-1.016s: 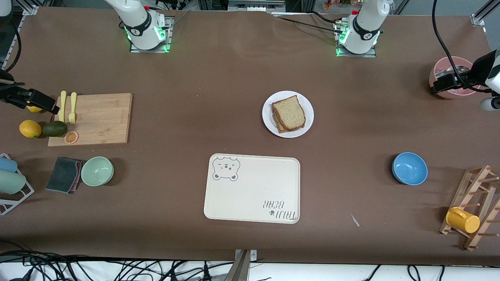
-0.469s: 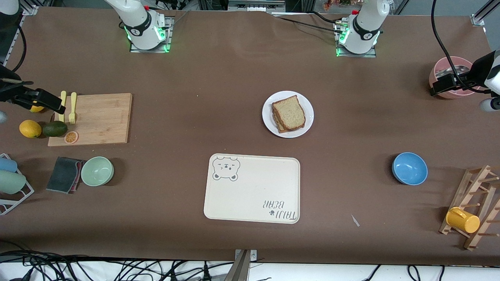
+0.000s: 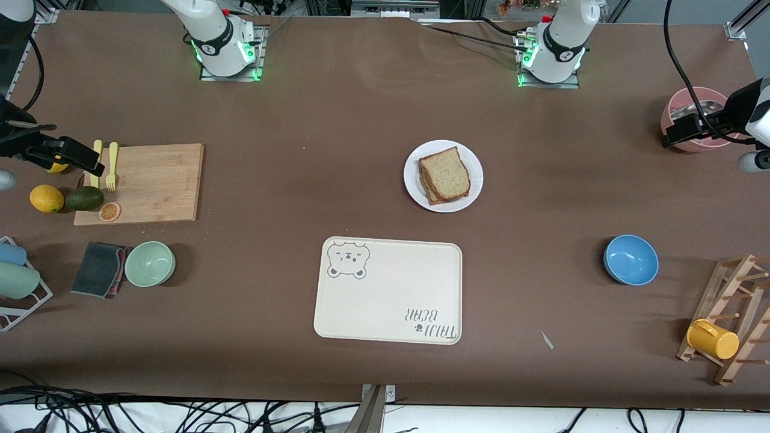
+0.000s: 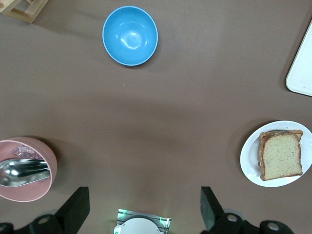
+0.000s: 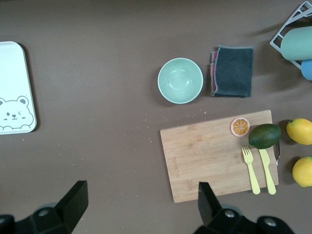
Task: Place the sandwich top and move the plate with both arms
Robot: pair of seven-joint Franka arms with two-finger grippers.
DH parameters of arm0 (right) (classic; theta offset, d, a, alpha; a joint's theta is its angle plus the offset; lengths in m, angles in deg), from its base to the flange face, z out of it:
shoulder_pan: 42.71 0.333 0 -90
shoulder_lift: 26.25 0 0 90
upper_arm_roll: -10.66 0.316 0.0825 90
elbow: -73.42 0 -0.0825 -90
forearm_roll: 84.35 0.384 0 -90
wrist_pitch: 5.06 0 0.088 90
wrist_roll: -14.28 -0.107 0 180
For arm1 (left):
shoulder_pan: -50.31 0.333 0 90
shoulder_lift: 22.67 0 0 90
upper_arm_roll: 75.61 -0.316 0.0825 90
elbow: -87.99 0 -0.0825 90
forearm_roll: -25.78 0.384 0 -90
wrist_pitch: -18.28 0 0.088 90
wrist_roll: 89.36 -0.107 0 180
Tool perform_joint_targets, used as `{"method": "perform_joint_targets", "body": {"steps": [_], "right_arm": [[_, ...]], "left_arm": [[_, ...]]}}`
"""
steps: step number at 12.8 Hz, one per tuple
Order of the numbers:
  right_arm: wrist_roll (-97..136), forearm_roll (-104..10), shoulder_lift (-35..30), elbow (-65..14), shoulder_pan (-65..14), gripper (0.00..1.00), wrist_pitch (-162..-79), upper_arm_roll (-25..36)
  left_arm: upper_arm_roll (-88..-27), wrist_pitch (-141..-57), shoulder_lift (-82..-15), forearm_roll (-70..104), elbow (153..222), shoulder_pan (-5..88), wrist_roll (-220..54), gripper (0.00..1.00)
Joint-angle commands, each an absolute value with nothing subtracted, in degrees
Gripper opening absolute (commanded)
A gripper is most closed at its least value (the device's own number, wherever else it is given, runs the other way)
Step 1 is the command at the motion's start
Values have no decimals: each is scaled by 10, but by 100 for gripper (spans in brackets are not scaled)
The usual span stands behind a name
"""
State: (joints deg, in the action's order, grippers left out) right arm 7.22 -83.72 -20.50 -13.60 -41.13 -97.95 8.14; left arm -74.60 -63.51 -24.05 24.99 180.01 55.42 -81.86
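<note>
Front view, starting at the right arm's end of the table [image 3: 337,120]: the right claw [image 3: 60,157] hangs up high over the edge of the wooden cutting board [image 3: 150,180], where a yellow fork [image 3: 111,166] and knife, an avocado [image 3: 84,198] and lemons lie. Its two fingers are spread wide and hold nothing, so this arm looks like it is just waiting out of the way. Near the middle sits the plate [image 3: 475,174], a small white one, and the sandwich top [image 3: 445,174] already lies on the stack of bread on it. So the bread step looks done, and moving the plate is likely what is left. The cream tray [image 3: 391,313] with the bear drawing lies nearer the front camera than the plate, with bare table between them; maybe the plate should go there. Next comes the blue bowl [image 3: 630,260]. Last, at the left arm's end, the left claw [image 3: 686,129] hangs over the pink bowl [image 3: 677,114] with a spoon in it. Its fingers are spread wide too and hold nothing. Both claws are well apart from the plate, so each arm would need to reach in to one side of it.
</note>
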Motion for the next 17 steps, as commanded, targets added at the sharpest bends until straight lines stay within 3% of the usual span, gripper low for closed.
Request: {"method": "perform_joint_targets", "body": {"steps": [1,9,17], "right_arm": [[75,-829,-204,-125,-417,100,-975,78],[73,-831,-204,-115,-415,100,-974,80],[74,-831,-204,-115,-416,100,-974,79]], "left_arm": [[-746,-641,-236,236,1808,555,-821,100],[-746,-650,-244,231,1812,555,-820,100],[-747,-666,-308,229,1806,558,-821,100]]}}
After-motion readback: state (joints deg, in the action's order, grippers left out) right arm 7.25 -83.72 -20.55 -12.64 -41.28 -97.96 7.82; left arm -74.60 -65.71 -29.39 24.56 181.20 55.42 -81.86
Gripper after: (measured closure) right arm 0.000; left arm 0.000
